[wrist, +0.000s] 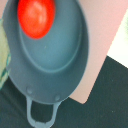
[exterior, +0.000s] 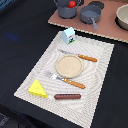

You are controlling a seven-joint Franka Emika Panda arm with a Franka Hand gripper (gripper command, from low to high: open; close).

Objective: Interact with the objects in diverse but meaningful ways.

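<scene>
The tomato (wrist: pixel 36 18) sits inside the grey pot (wrist: pixel 47 55) on the pink board (exterior: pixel 90 25), and the wrist view looks straight down on it. We judge this the approach to picking it out. Next we need a descent centred on it. The pincer is out of sight, so we cannot tell its state.

Exterior view looks down across the placemat (exterior: pixel 65 67); wrist view hangs close over the shared pot (exterior: pixel 67 8) (wrist: pixel 47 55)
</scene>
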